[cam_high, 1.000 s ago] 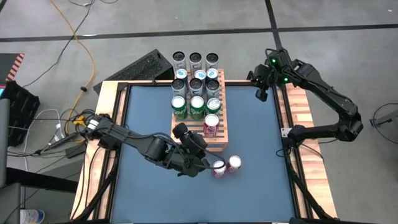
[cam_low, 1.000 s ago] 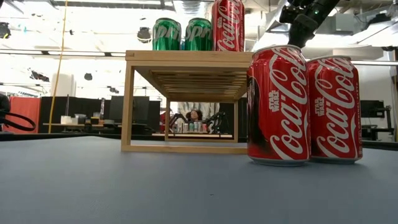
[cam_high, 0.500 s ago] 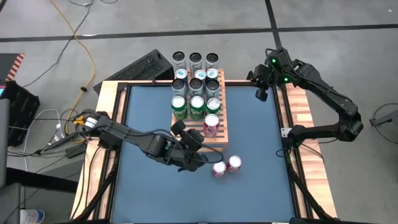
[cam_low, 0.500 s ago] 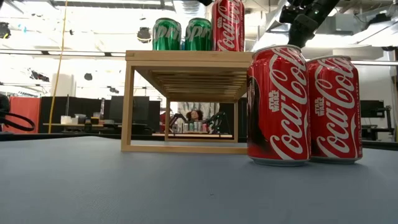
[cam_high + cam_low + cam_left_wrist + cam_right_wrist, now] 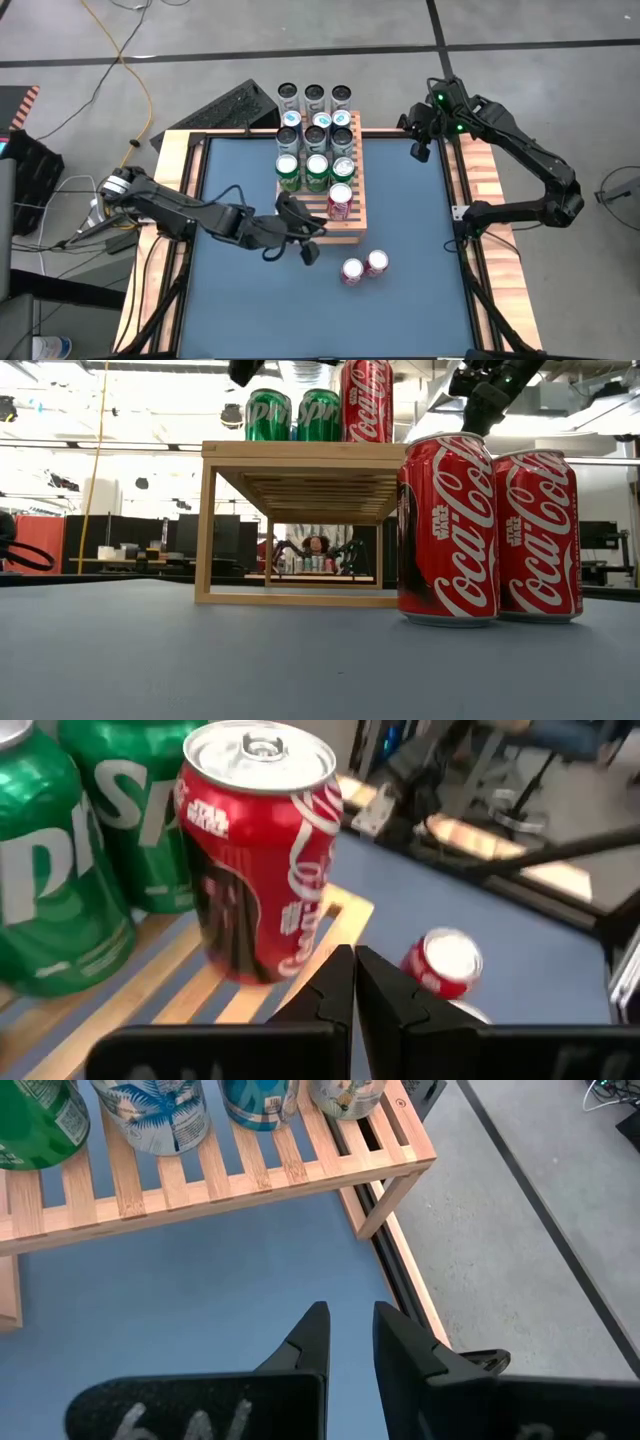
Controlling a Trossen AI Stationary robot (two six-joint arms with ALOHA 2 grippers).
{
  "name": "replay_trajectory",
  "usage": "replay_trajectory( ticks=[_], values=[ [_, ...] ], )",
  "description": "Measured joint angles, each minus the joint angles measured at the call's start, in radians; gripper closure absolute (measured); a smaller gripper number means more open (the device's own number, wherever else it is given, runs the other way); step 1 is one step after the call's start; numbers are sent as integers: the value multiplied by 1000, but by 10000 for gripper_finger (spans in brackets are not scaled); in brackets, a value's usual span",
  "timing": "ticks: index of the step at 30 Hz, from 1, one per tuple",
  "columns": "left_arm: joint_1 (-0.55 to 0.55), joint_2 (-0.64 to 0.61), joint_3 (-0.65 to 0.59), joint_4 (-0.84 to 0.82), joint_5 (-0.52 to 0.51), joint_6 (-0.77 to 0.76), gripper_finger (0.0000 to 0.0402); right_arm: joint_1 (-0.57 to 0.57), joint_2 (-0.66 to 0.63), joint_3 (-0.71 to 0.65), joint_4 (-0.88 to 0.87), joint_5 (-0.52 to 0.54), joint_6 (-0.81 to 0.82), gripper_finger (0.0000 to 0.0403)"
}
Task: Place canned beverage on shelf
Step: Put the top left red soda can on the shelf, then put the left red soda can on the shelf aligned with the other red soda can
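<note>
Blue table (image 5: 240, 300) filled mid-frame in the high view, concrete floor around it. Shelf (image 5: 352, 228) stood at centre, its upper part crowded with green cans (image 5: 316, 170) and pale patterned cans (image 5: 318, 129); one red can (image 5: 340, 200) stood at the right of the row below the green ones, with bare slats beside and below it.

My left end effector (image 5: 303, 243) hovered off the shelf's lower left corner, fingers together and empty. In the left wrist view the fingertips (image 5: 338, 988) met in front of the placed red can (image 5: 258, 850). My right end effector (image 5: 421, 148) waited at upper right, near the table's far corner; its fingers stood slightly apart, holding nothing.

Two loose red cans (image 5: 363, 267) stood upright and touching on the table, just below the shelf's lower right corner. In the low view they filled the right of frame (image 5: 490, 525).

Judgement: next step is nudging the red can on the shelf into place with closed fingers, then fetching one of that pair. Notes for doing it well:
- spread the fingers before descending;
- take the left can (image 5: 352, 271), the nearer one;
- bring the fingers in on the sides clear of its neighbour, so neither can tips;
- lift straight up, then set it on a bare patch of slats.
</note>
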Motion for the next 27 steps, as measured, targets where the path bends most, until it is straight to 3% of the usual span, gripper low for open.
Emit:
replay_trajectory(
  ticks=[10, 27],
  values=[
    [29, 14, -33, 36, -148, -9, 402, 0, 0, 0, -2, 2, 0, 339],
    [126, 63, -33, 133, -95, 62, 401, -8, 0, 0, 1, 2, -23, 339]
  ],
)
